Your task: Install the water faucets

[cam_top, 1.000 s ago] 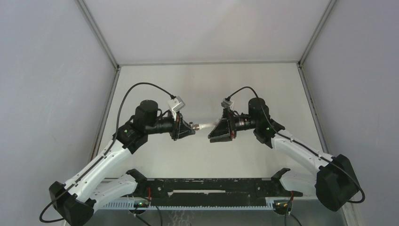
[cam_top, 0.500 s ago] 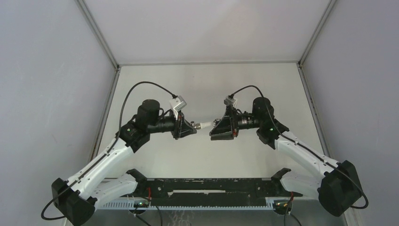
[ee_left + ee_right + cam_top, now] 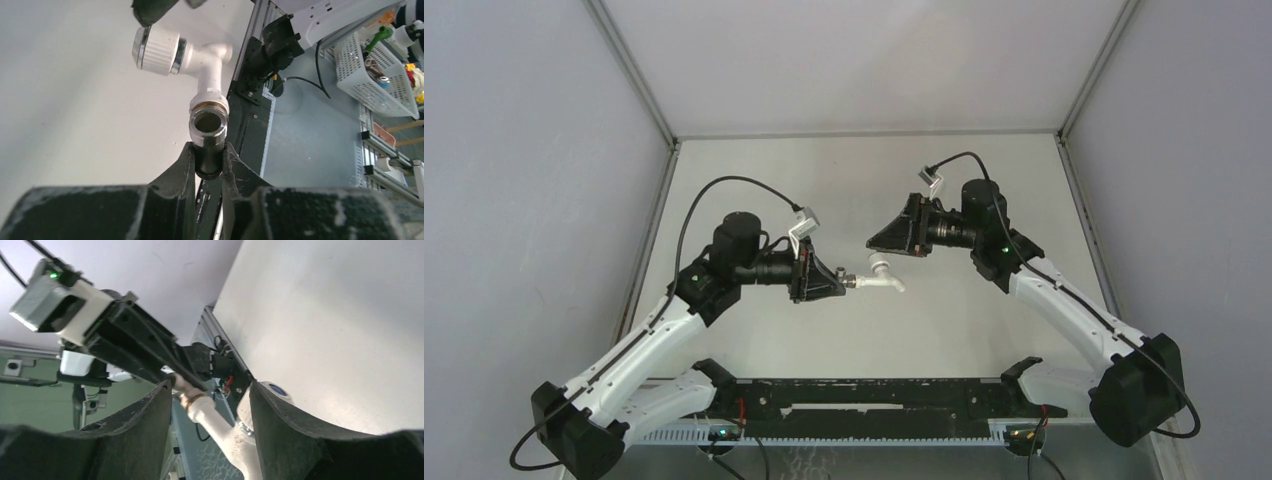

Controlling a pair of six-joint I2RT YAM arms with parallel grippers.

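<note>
left gripper (image 3: 207, 159) clamped hard on the grey metal fitting (image 3: 207, 142); its fingers (image 3: 182, 167) pinch the dark threaded stem from both sides; the fitting's open bore faces the left wrist camera; white tap piece (image 3: 209, 62) sits on the fitting's far end, joined at a brass-coloured ring; its ribbed white knob (image 3: 157, 50) sticks out to the left in that view; in top view the pair is held off the table (image 3: 754, 190), roughly level, tap end toward the right arm; right gripper (image 3: 873, 243) jaws spread wide, gripping nothing; it hangs near the tap, on its far side, apart from it; right wrist view looks between its own fingers (image 3: 150, 430) at the tap and the left gripper's black fingers; a dark fingertip shows at the top edge of the left wrist view just above the knob, can't tell if touching; black rail (image 3: 874, 395) runs along the near table edge between the arm bases; white basket (image 3: 380, 70) of bits sits off the table in the background
</note>
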